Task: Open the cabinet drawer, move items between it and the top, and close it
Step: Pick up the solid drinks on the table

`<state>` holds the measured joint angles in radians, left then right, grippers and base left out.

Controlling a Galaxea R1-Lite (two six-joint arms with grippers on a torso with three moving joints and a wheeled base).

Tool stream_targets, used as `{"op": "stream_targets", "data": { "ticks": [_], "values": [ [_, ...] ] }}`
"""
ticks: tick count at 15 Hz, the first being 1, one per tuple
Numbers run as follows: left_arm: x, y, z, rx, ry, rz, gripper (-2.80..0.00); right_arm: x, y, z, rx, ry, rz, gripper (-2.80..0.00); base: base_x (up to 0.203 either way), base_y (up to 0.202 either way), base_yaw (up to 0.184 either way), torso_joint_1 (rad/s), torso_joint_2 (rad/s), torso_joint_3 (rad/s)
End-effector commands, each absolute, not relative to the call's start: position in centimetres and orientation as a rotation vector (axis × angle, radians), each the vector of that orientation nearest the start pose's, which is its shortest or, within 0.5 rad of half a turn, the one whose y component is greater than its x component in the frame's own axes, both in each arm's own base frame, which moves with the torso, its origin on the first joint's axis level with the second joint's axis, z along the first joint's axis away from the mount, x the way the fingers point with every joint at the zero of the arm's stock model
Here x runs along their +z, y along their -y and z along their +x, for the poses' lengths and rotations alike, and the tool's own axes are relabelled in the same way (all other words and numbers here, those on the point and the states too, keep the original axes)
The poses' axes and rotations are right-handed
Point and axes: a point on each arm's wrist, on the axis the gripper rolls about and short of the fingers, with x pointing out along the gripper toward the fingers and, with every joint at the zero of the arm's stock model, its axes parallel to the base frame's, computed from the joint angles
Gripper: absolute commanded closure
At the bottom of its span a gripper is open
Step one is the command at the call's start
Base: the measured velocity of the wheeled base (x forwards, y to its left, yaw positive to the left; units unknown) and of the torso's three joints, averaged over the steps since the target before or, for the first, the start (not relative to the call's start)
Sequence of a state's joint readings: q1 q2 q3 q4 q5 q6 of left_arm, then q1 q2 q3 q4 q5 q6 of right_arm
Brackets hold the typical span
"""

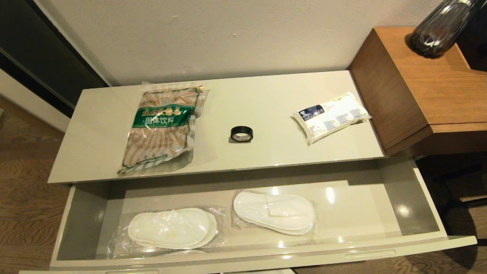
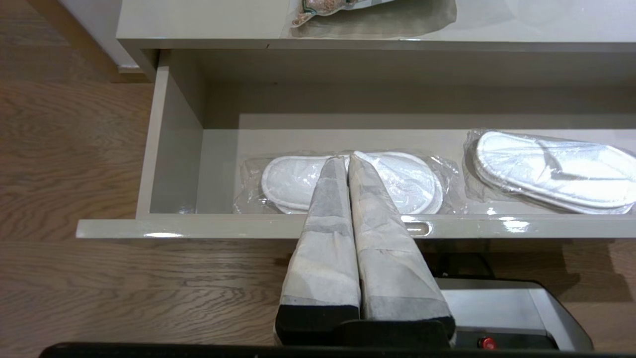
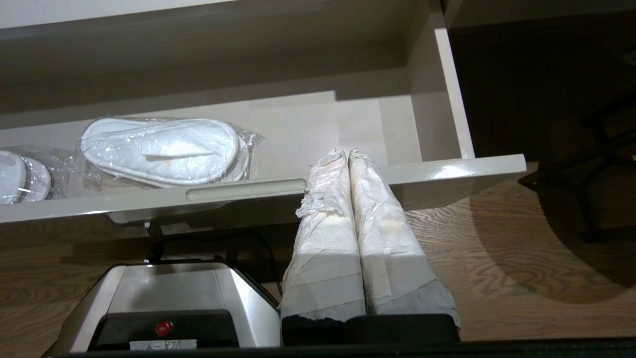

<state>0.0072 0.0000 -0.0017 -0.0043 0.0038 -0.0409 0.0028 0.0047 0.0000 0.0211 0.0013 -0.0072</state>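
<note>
The beige cabinet drawer stands pulled out, with two plastic-wrapped pairs of white slippers inside, one to the left and one near the middle. On the cream cabinet top lie the brown-and-green snack bag, the black tape roll and the white tissue pack. My left gripper is shut and empty, held in front of the drawer's left part. My right gripper is shut and empty, in front of the drawer's right part. Neither arm shows in the head view.
A taller brown wooden side table stands at the right with a dark glass vase on it. Wooden floor lies left of the cabinet. The robot's grey base sits under the drawer front.
</note>
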Motion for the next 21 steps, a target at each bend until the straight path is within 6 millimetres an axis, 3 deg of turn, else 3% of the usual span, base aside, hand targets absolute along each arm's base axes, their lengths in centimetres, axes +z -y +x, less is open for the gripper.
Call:
{"op": "stream_targets", "data": {
  "ticks": [1,7,9,12,14,16,19,21],
  "values": [
    [7.7,0.0,-2.3,0.014,0.008,-0.031,0.00,7.3,0.0,-2.2,0.005,-0.028,-0.008,0.00,0.000,0.000,0.000,0.000,0.00,0.000],
    [8.1,0.0,-2.6,0.008,-0.011,0.009,0.00,7.3,0.0,-2.2,0.005,-0.028,-0.008,0.00,0.000,0.000,0.000,0.000,0.00,0.000],
    [11.4,0.0,-3.1,0.002,0.003,0.005,0.00,7.3,0.0,-2.2,0.005,-0.028,-0.008,0.00,0.000,0.000,0.000,0.000,0.00,0.000],
    [19.3,0.0,-2.1,0.004,-0.054,-0.032,0.00,7.3,0.0,-2.2,0.005,-0.028,-0.008,0.00,0.000,0.000,0.000,0.000,0.00,0.000],
    [22.1,0.0,0.5,0.006,-0.186,-0.032,0.00,7.3,0.0,-2.2,0.005,-0.028,-0.008,0.00,0.000,0.000,0.000,0.000,0.00,0.000],
    [23.4,0.0,4.0,0.005,-0.346,0.018,0.00,7.3,0.0,-2.2,0.005,-0.028,-0.008,0.00,0.000,0.000,0.000,0.000,0.00,0.000],
    [23.7,-0.1,9.3,-0.028,-0.549,0.157,0.00,7.3,0.0,-2.2,0.005,-0.028,-0.008,0.00,0.000,0.000,0.000,0.000,0.00,0.000],
    [23.1,-0.1,11.5,-0.099,-0.620,0.391,0.00,7.3,0.0,-2.2,0.005,-0.028,-0.008,0.00,0.000,0.000,0.000,0.000,0.00,0.000]
  ]
}}
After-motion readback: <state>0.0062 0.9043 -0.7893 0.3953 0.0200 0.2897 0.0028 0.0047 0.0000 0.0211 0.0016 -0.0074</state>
